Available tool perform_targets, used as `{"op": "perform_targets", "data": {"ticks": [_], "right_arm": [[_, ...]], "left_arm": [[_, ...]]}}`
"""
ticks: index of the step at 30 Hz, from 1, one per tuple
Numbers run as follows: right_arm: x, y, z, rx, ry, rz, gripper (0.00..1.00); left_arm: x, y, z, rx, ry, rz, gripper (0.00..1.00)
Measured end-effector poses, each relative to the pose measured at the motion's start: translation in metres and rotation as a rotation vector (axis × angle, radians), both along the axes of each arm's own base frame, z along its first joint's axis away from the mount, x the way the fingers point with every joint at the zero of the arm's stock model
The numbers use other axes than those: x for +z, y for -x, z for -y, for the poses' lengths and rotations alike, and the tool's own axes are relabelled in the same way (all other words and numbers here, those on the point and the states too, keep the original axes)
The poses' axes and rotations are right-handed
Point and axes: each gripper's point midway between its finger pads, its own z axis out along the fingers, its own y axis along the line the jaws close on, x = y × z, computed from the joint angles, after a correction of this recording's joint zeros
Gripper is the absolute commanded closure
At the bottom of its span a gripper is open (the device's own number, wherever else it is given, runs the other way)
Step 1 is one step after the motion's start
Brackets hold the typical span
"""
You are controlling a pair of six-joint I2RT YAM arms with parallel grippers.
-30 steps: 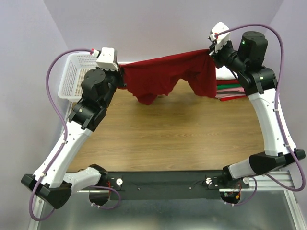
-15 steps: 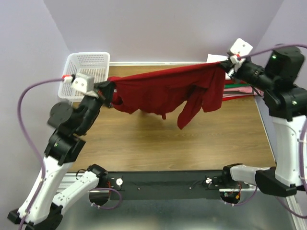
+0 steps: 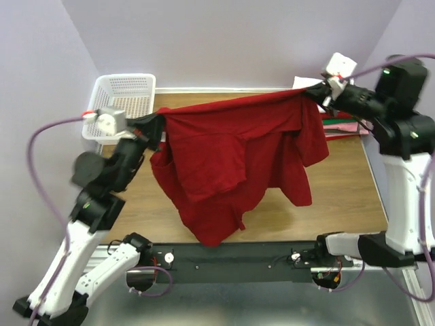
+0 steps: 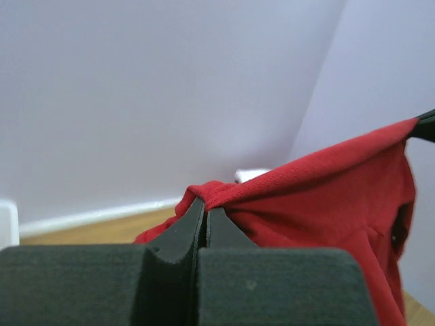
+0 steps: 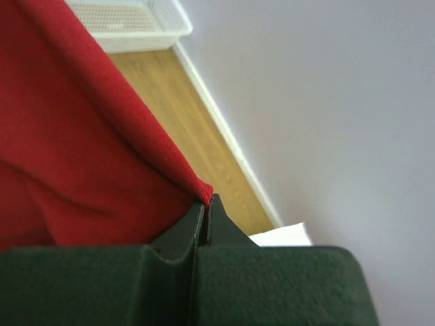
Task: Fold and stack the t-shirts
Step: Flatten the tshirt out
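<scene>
The large dark red t-shirt (image 3: 224, 163) hangs in the air, stretched by its top edge between my two grippers; its lower part drops to the table's near edge. My left gripper (image 3: 156, 123) is shut on the left corner, which bunches over the jaws as red cloth (image 4: 326, 197) beyond the closed left gripper (image 4: 204, 205). My right gripper (image 3: 315, 92) is shut on the right corner, where the red shirt (image 5: 61, 149) meets the tip of the closed right gripper (image 5: 207, 201). Folded t-shirts (image 3: 341, 124) lie stacked at the back right, mostly hidden behind the shirt and arm.
A white mesh basket (image 3: 126, 94) stands at the back left corner and shows again as the basket (image 5: 129, 20) in the right wrist view. The wooden table (image 3: 340, 197) shows bare to the right of the hanging shirt. Purple walls close the back and sides.
Both arms pulled apart and toward the near side with the shirt. The bunched cloth has unfurled and now hangs lower and wider over the table.
</scene>
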Motion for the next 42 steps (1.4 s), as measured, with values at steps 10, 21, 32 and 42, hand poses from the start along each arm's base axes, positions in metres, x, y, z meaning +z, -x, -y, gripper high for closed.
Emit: {"op": "perform_targets", "data": {"ticks": [10, 21, 32, 42], "right_arm": [[-0.206, -0.183, -0.019, -0.109, 0.047, -0.421, 0.15], [-0.28, -0.196, -0.007, -0.319, -0.022, -0.632, 0.09], [-0.361, -0.007, -0.009, -0.042, 0.08, -0.839, 0.09], [-0.385, 0.008, 0.024, -0.13, 0.012, -0.893, 0.09]], "left_arm": [[-0.238, -0.197, -0.012, 0.28, -0.024, -0.66, 0.34], [-0.195, -0.231, -0.018, 0.229, -0.026, -0.633, 0.31], [-0.317, -0.115, 0.021, -0.009, -0.081, -0.875, 0.36], [-0.399, -0.11, 0.009, 0.176, 0.06, -1.143, 0.48]]}}
